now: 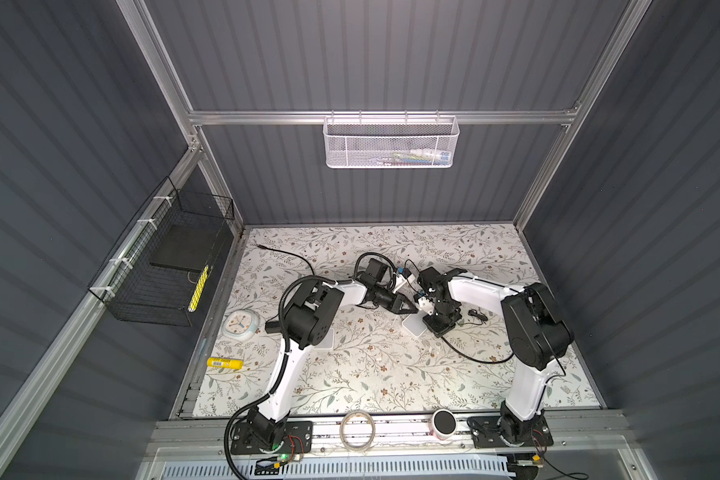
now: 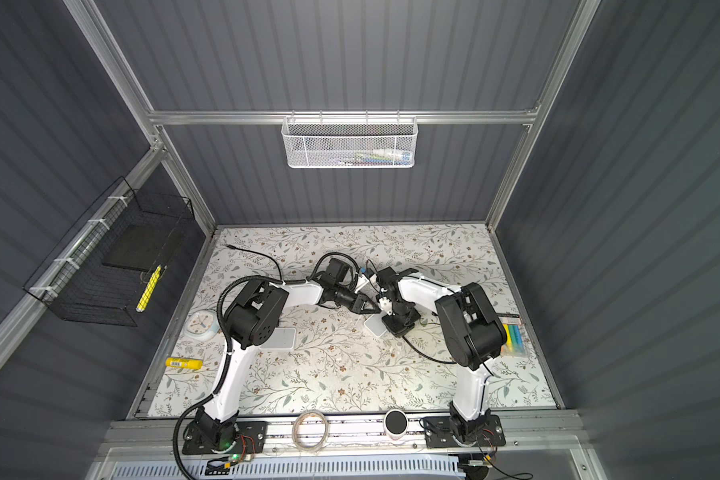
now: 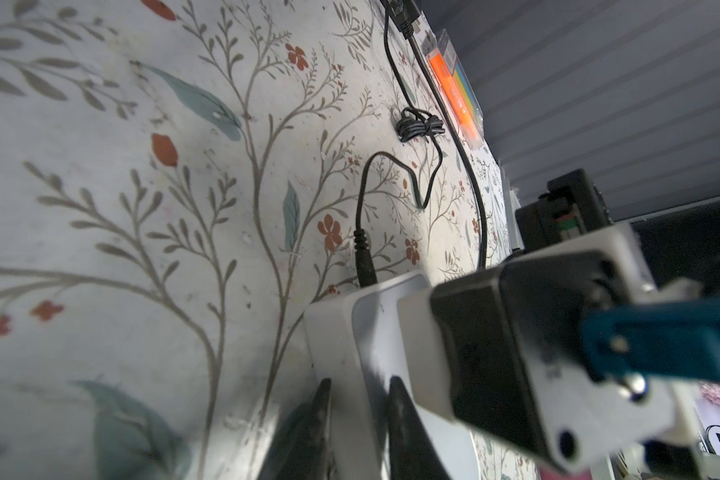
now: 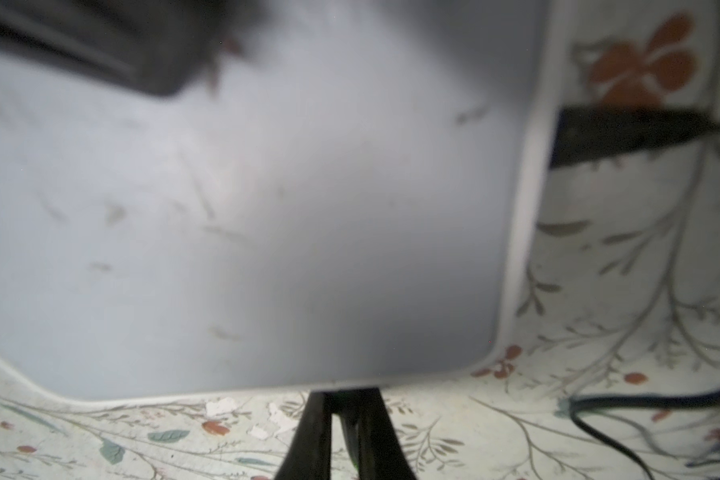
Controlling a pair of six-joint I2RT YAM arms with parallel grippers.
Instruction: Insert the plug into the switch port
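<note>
The white switch lies flat on the floral table at mid-right. In the left wrist view my left gripper is shut on the switch, one dark finger on each side of its edge. My left gripper reaches it from the left in both top views. My right gripper points down at the near edge of the switch and is shut on a dark plug. The port itself is hidden. The plug's black cable loops to the right. A black power plug sits in the switch's far side.
A second white box lies under my left arm. A clock and a yellow tube lie at the left, a pack of coloured markers at the right edge. A tape roll and a cylinder sit on the front rail.
</note>
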